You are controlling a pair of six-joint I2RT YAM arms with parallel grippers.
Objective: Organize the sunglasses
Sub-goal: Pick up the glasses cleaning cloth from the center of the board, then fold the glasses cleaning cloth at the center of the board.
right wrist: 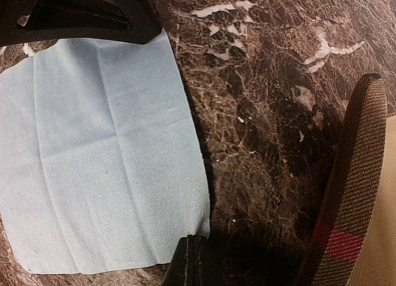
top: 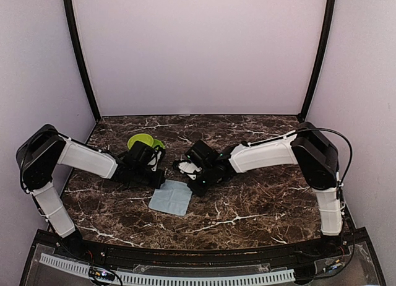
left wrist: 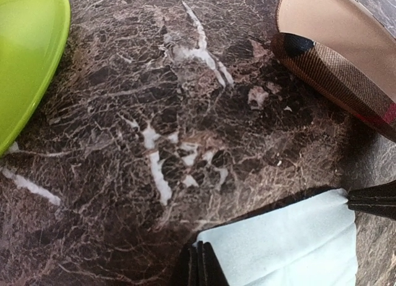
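Note:
A light blue cleaning cloth (top: 170, 197) lies flat on the marble table (top: 260, 199). My left gripper (top: 159, 179) is shut on the cloth's far left corner (left wrist: 213, 246), its fingertips (left wrist: 201, 268) closed together. My right gripper (top: 197, 186) is shut on the far right corner (right wrist: 197, 227), its fingertips (right wrist: 190, 264) closed together. A brown plaid glasses case (left wrist: 334, 57) with a red stripe lies open just beyond the cloth; it also shows in the right wrist view (right wrist: 349, 193). No sunglasses show in any view.
A lime green bowl-like dish (top: 143, 140) sits behind my left gripper; it also shows in the left wrist view (left wrist: 25, 57). The booth walls stand at the back and sides. My two grippers are close together over the cloth's far edge.

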